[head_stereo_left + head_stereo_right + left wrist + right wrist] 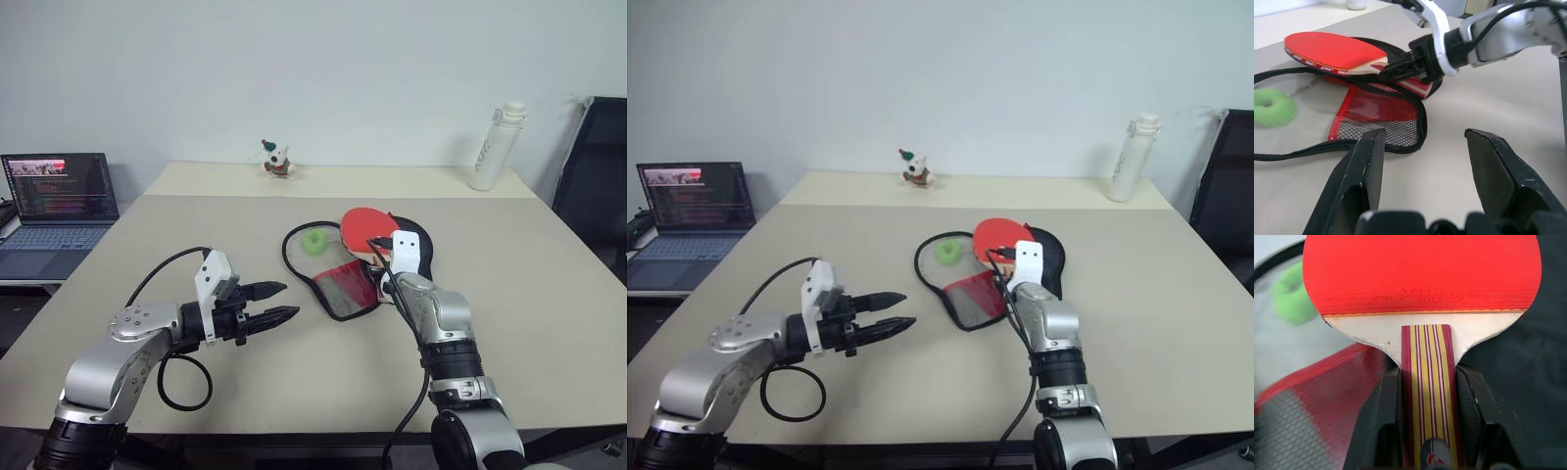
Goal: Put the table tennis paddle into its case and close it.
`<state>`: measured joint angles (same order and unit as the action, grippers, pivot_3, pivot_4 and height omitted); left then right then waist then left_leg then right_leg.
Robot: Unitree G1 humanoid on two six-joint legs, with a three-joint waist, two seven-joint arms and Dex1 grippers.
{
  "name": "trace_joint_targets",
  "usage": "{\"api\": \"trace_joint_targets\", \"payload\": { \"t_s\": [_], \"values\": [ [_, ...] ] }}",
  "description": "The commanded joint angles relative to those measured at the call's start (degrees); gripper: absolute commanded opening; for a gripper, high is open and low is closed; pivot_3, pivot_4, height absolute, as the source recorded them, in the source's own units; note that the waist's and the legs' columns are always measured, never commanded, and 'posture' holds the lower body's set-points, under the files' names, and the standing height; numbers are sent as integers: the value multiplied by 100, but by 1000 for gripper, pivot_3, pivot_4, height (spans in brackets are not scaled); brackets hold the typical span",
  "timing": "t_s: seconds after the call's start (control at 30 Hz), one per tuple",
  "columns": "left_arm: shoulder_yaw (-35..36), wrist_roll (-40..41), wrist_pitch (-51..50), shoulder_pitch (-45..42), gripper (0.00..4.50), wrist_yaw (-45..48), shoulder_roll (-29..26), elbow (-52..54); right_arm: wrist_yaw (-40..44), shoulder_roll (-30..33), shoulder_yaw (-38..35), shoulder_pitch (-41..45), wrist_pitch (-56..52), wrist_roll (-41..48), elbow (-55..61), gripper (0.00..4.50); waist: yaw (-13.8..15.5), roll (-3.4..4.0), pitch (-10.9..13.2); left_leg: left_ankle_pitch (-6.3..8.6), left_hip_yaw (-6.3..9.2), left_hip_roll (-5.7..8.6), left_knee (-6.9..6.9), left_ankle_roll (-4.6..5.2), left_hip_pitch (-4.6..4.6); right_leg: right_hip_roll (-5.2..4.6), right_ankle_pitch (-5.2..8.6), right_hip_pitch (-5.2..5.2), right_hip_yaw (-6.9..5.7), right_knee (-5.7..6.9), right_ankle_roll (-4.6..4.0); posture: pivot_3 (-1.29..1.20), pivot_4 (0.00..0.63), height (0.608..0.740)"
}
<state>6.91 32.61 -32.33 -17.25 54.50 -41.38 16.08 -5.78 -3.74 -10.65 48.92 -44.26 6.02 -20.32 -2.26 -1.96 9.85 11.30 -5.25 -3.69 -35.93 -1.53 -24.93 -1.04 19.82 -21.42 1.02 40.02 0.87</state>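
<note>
The case [338, 279] is lying unzipped and spread flat on the table [549, 294], its red mesh flap empty and a green pull [313, 242] resting inside its zip loop. The right gripper [1425, 396] is clamping the paddle [364, 229] by its striped handle, holding it over the case's black half, the long axis running away from the robot with the red face upward. The left gripper [279, 304] is hovering near the case with fingers spread, gripping nothing.

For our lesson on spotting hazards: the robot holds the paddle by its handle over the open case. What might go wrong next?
1. The right gripper pinches only the handle of the paddle; it may twist or slip.
2. The case lies loose, the left gripper apart from it, so it may slide.
</note>
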Motion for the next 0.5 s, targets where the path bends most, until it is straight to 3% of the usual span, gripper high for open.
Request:
{"api": "trace_joint_targets", "payload": {
  "t_s": [0.03, 0.5],
  "values": [
    [154, 103, 9, 18, 2815, -28, -74, 260, -38, 164, 8, 353, 634, -45, -257, 1103, -8, 0, 0, 0, 0, 0, 1, 0, 0, 0, 0, 0, 0, 0, 0, 0, 150, 740],
    [242, 232, -17, -246, 2815, 4, -161, 107, -60, 531, 196, 574, 1208, -184, -1384, 1103, -46, 0, 0, 0, -1, -1, 0, 0, 1, 0, 0, 1, 1, 0, 0, 0, 150, 740]
  ]
}}
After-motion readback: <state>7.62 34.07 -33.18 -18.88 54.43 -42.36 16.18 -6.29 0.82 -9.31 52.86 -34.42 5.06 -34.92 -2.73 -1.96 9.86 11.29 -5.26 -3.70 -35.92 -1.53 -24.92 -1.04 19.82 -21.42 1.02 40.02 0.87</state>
